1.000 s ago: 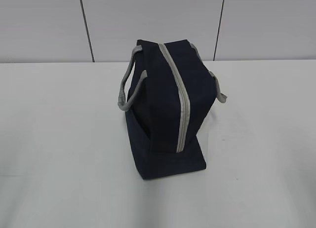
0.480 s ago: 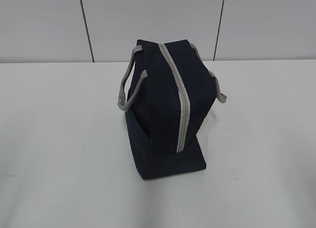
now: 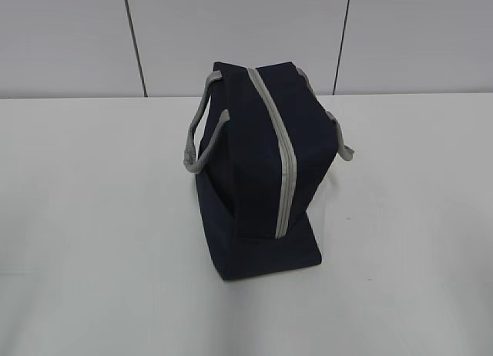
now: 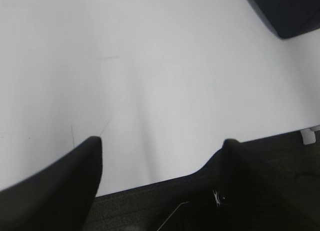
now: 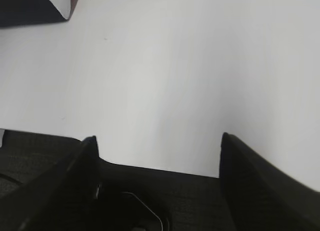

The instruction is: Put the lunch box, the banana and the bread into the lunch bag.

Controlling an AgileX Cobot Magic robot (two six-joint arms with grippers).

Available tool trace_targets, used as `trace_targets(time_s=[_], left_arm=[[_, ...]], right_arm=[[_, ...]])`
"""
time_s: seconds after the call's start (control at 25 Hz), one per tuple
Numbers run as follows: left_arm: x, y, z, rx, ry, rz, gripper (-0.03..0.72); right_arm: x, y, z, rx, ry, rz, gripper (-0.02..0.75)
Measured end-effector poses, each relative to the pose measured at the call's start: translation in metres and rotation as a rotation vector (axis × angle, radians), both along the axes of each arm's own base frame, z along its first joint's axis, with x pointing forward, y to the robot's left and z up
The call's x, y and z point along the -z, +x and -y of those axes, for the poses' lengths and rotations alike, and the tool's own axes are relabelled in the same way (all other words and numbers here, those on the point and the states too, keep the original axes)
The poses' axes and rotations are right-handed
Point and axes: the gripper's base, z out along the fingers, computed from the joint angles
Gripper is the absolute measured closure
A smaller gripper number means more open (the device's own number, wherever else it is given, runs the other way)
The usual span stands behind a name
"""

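The navy lunch bag [image 3: 258, 171] stands in the middle of the white table, its grey zipper band [image 3: 285, 167] shut along the top and grey strap handles on both sides. A corner of it shows in the left wrist view [image 4: 287, 11] and, with the white side patch, in the right wrist view [image 5: 30, 6]. The lunch box, banana and bread are out of view. My left gripper [image 4: 161, 141] is open and empty over the table's near edge. My right gripper [image 5: 157, 137] is open and empty over the near edge too. Neither gripper shows in the exterior view.
The white table [image 3: 92, 217] stretches around the bag on all sides. A grey panelled wall [image 3: 231, 32] stands behind it. Dark floor [image 4: 150, 206] lies below the table's front edge.
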Motion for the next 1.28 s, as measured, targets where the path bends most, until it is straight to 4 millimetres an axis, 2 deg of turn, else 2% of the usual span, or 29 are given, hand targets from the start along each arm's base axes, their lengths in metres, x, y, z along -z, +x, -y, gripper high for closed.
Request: trace_targets(time_s=[0.44, 0.76, 0.96, 1.28], left_arm=[[-0.004, -0.030, -0.008, -0.093, -0.031, 0.188, 0.190], [-0.004, -0.049, -0.010, -0.138, -0.044, 0.302, 0.190], [-0.004, -0.051, -0.010, -0.138, -0.046, 0.311, 0.190], [-0.003, -0.051, -0.010, -0.138, -0.047, 0.309, 0.190]], right_arm=[[-0.005, -0.023, 0.002, -0.001, 0.009, 0.153, 0.169], [-0.006, -0.040, 0.003, 0.088, 0.001, 0.258, 0.169], [-0.005, -0.052, 0.003, 0.124, -0.004, 0.334, 0.169], [-0.004, -0.054, 0.002, 0.144, -0.009, 0.334, 0.169]])
